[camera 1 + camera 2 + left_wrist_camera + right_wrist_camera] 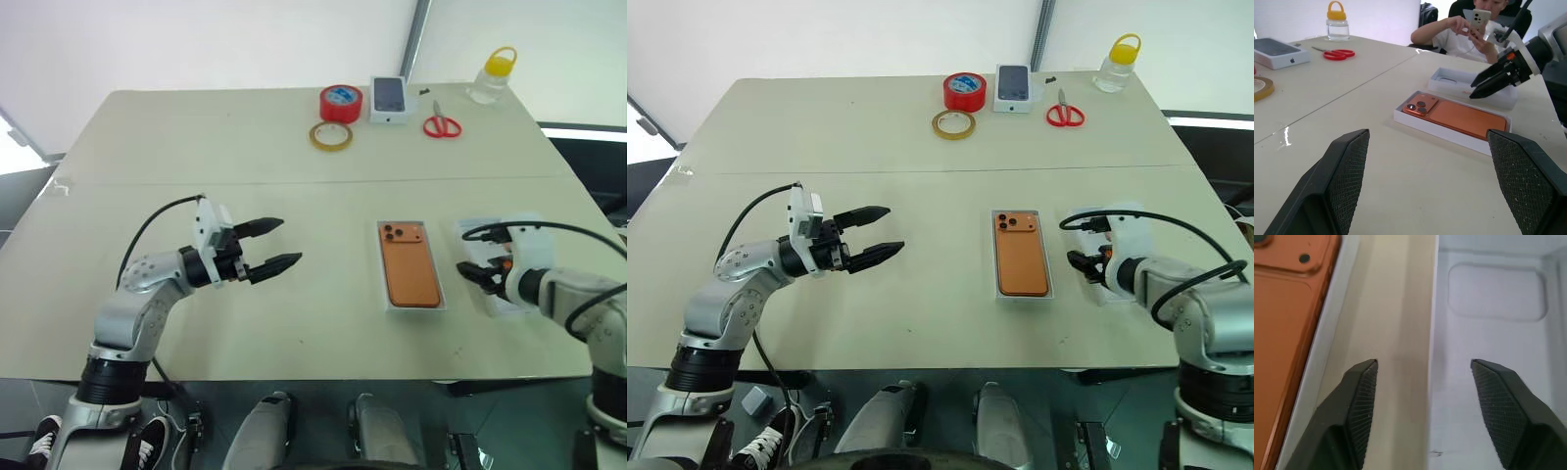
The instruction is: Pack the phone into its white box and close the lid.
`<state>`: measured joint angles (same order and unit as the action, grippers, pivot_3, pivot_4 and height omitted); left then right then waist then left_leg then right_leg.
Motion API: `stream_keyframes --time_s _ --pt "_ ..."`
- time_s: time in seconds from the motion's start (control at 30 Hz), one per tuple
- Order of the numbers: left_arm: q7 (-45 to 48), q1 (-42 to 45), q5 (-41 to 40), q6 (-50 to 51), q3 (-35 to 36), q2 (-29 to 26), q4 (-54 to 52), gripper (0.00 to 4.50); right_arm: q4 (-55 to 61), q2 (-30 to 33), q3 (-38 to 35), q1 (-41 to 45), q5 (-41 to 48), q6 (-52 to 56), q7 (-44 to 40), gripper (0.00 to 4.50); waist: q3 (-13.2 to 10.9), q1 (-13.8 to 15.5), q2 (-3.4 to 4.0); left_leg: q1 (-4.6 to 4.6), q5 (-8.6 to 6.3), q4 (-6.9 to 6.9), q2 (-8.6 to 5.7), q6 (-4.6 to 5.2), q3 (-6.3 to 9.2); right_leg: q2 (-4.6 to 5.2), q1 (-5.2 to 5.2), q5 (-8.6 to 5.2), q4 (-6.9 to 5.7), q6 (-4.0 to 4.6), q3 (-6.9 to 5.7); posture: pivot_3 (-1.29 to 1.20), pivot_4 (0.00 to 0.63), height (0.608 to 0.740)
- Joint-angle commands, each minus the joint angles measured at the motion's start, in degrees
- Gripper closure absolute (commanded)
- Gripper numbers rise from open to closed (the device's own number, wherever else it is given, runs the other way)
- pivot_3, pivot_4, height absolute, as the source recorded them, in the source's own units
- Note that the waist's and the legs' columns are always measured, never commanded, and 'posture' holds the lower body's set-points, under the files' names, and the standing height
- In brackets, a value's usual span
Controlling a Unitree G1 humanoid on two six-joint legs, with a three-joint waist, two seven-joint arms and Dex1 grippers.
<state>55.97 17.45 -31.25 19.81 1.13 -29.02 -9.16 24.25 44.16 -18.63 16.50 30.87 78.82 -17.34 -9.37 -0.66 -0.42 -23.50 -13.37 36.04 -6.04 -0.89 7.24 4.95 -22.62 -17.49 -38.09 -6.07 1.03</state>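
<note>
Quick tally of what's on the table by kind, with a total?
Phones: 1, orange phone lying in the white box
Boxes and lids: 3, white box, open white lid beside it, picture box
Tape rolls: 2, red roll, yellow roll
Scissors: 1, red scissors
Jars: 1, yellow-lidded jar
Total: 8

Your table and what lies on it

You have a pale beige table (245, 147) with the white box (386, 297) on its near right part, the phone (409, 266) lying in it lens-end away from you, and a white lid-like tray (1449, 78) just beside it to the right. Along the far edge you see red tape (340, 102), a tan tape ring (330, 136), a small phone-picture box (389, 99), red scissors (442, 123) and a yellow-capped jar (493, 76).
</note>
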Motion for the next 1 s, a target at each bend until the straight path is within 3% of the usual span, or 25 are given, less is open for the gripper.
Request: stream_keyframes --time_s 0.03,0.17,0.4,0.53,0.6,0.7,0.8,1.0 --pt "-0.3 -0.2 -0.2 -0.9 0.4 0.5 -1.2 0.51 -0.3 3.4 -1.4 -0.2 -1.8 -11.8 -5.7 1.54 0.0 0.0 0.00 0.00 0.00 0.00 0.01 0.00 0.00 -0.01 0.01 0.00 0.00 0.00 0.00 0.00 0.150 0.740" --pt "-1.1 -0.6 0.2 -1.3 0.0 1.6 -1.6 0.51 0.6 7.0 0.8 -13.0 -13.9 -38.3 -10.2 1.54 0.0 0.8 -0.03 0.00 -0.02 -0.01 0.00 0.02 0.02 0.00 0.07 -0.03 0.07 -0.06 -0.08 0.00 0.150 0.740" --pt "-1.6 -1.9 -0.3 -0.7 0.4 1.5 -2.8 0.51 4.3 -1.1 -6.3 -25.0 -17.4 -46.7 -6.5 1.54 0.0 1.2 -0.03 0.07 -0.02 0.08 -0.01 0.02 -0.03 0.01 0.09 -0.02 0.00 -0.06 0.02 0.00 0.150 0.740" --pt "-1.4 -1.6 -0.5 -0.4 0.7 1.1 -2.8 0.51 14.9 -5.1 -12.3 -31.4 -9.9 -37.0 -7.5 1.54 0.0 1.3 -0.03 0.05 -0.02 -0.02 0.01 0.02 0.01 -0.01 0.06 -0.04 0.03 -0.06 0.02 0.00 0.150 0.740" --pt "-1.4 -1.5 -0.7 -0.1 0.7 1.2 -2.7 0.51 19.0 -5.5 -15.4 -31.8 -5.3 -25.1 -6.2 1.54 0.0 1.3 -0.01 0.05 -0.03 0.00 0.01 0.02 0.02 -0.01 0.07 -0.03 0.03 -0.05 0.02 0.00 0.150 0.740" --pt "-1.4 -1.3 -0.9 0.0 0.5 1.5 -2.5 0.51 22.9 -2.8 -17.0 -32.2 -1.6 -14.2 -7.1 1.54 0.0 1.3 -0.01 0.07 -0.03 0.06 0.01 0.03 0.02 -0.01 0.11 -0.03 0.03 -0.03 0.02 0.00 0.150 0.740" --pt "-1.3 -1.1 -0.3 -0.6 -0.4 2.0 -2.3 0.51 23.0 0.0 -17.6 -30.1 0.9 -4.9 -7.5 1.54 0.0 1.4 -0.02 0.06 -0.04 0.03 0.01 0.05 0.01 0.00 0.11 -0.04 0.07 -0.03 0.01 0.00 0.150 0.740" --pt "-1.9 -0.8 -0.8 0.0 -0.6 3.0 -2.4 0.51 16.4 4.1 -11.5 -18.1 0.9 3.3 -6.0 1.54 0.0 1.4 -0.04 0.06 -0.05 0.03 0.01 0.06 -0.01 0.01 0.12 -0.04 0.09 -0.03 -0.02 0.00 0.150 0.740"
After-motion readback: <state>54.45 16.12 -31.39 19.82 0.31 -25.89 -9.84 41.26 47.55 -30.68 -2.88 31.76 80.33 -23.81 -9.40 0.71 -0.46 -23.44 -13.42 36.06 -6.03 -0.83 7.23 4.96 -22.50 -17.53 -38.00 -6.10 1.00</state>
